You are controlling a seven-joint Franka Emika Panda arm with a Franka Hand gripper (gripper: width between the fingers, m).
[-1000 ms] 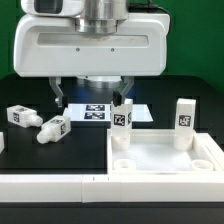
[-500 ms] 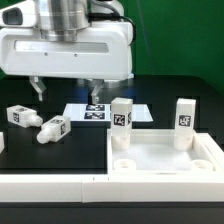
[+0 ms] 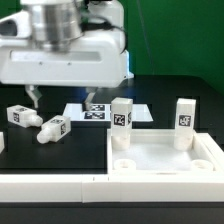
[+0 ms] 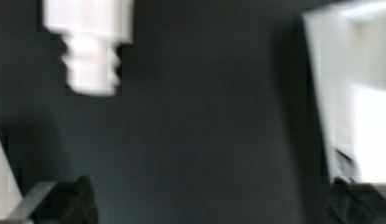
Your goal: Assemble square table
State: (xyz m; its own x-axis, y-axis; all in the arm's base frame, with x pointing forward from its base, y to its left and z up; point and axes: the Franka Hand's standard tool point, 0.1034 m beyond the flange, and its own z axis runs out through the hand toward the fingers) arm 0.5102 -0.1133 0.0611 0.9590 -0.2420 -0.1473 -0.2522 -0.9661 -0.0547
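Vertically, two legs stand in the slab.

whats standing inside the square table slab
In the slab, a first leg and a second leg stand upright at its far corners. The near socket looks empty. The legs' bottom ends are hidden.

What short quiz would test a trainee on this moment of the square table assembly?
1. True or false: the hand is open and holds nothing.
2. How many legs stand upright at the far corners of the square table? A one, B two, C four.
3. Fill in: the two loose legs lie on the exterior view's ____ of the marker board.

Key: 1 true. 2 B, the upright legs. 3 left.
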